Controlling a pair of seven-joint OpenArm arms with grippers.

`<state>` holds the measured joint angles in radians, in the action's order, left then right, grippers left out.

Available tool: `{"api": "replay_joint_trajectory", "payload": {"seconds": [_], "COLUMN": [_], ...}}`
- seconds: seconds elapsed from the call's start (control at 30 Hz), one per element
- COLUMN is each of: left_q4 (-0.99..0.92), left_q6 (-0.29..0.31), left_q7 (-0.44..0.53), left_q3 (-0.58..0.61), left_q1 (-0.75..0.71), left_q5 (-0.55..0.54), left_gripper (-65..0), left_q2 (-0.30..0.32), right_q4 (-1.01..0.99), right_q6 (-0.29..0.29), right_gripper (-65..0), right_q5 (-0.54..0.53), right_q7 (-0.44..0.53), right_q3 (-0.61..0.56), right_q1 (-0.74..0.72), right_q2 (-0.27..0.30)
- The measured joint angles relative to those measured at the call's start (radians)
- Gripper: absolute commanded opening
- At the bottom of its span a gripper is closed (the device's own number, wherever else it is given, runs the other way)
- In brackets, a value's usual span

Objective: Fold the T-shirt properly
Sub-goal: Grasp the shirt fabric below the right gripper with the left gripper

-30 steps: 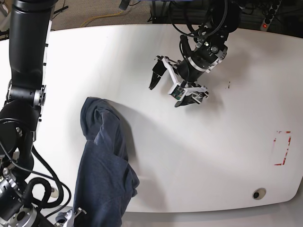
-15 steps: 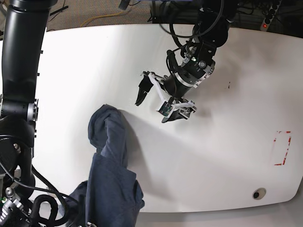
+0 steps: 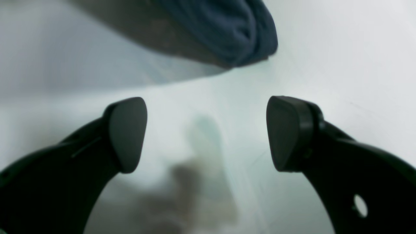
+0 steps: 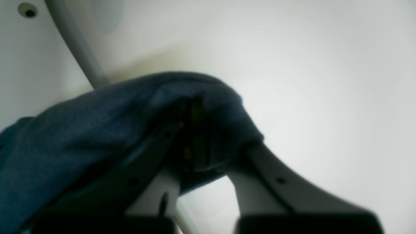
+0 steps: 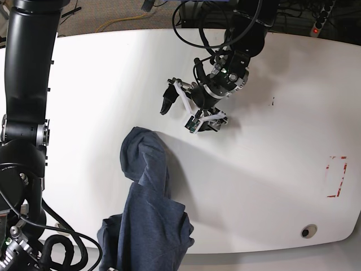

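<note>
- White tabletop [image 5: 271,186] fills most of the base view, with dark floor and cables beyond its far edge.
- Nearest the camera, the T-shirt [image 5: 148,220] hangs in a long dark-blue bunch from the raised right gripper, its near end held high above the table beside black cables [image 5: 56,248].
- No lettering shows on the fabric in any view.
- The right gripper [image 4: 201,152] is clamped on the T-shirt: the right wrist view shows its pale fingers [image 4: 260,169] closed with blue cloth folded over and between them; in the base view this gripper itself is hidden at the lower edge.
- The right arm [image 5: 25,107], a thick black column, stands along the left side of the base view.
- The far end of the cloth forms a rounded hump [image 5: 142,149] resting on the table.
- Farther in, the left gripper [image 5: 183,113] hangs well above the table, near that hump but apart from it, jaws spread wide and empty.
- The left wrist view shows its two black pads [image 3: 126,133] well apart over bare table, with the cloth's rounded end [image 3: 234,32] ahead of them.
- A red marking [image 5: 337,176] sits near the right edge, and a small round hole [image 5: 307,231] near the right front corner.
- A tiny dark speck [image 5: 273,102] lies right of the left gripper.
</note>
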<state>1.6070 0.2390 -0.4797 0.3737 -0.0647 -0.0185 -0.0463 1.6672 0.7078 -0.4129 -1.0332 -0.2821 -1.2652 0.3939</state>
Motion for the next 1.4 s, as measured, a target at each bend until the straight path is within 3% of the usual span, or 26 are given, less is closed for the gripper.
{"api": "replay_joint_trajectory", "payload": {"seconds": [0.27,0.47,0.6,0.73,1.07,1.13,1.2,1.3,1.4], "left_q4": [-0.235,-0.446,-0.537,-0.613,-0.733,-0.736,-0.738,-0.74,-0.74], "left_q6": [-0.005,-0.002,-0.002,-0.005,-0.009,-0.029,-0.079,-0.139,-0.166], "left_q7": [0.034,0.18,0.21,0.274,0.26,0.254,0.248,0.24,0.236], "left_q3": [0.007,0.022,0.049,0.068,0.145,0.167,0.195,0.222,0.221], "left_q1": [0.13,0.204,0.266,0.308,0.418,0.428,0.434,0.438,0.434], "left_q5": [-0.002,-0.005,-0.018,-0.127,-0.326,-0.35,-0.364,-0.366,-0.365], "left_gripper": [-11.2,-11.2,-11.1,-11.2,-11.9,-16.1,-27.8,-51.1,-65.0], "left_q2": [-0.101,-0.097,-0.101,-0.103,-0.101,-0.1,-0.101,-0.102,-0.101], "right_q4": [0.001,0.0,0.001,0.0,0.0,0.0,0.0,0.0,0.0], "right_q6": [0.0,0.0,0.0,0.0,0.0,0.0,0.0,0.0,0.0], "right_gripper": [-65.0,-65.0,-65.0,-65.0,-65.0,-65.0,-65.0,-65.0,-65.0], "right_q5": [0.001,0.002,-0.002,-0.001,-0.001,-0.002,-0.002,-0.002,-0.002], "right_q7": [0.0,0.0,0.001,0.0,0.0,0.0,0.001,0.001,0.0], "right_q3": [0.001,0.001,0.001,0.001,0.002,0.002,0.002,0.002,0.002], "right_q1": [0.0,0.0,0.0,0.001,0.018,0.017,0.016,0.017,0.016], "right_q2": [0.0,0.0,0.0,0.004,0.003,0.004,0.005,0.005,0.017]}}
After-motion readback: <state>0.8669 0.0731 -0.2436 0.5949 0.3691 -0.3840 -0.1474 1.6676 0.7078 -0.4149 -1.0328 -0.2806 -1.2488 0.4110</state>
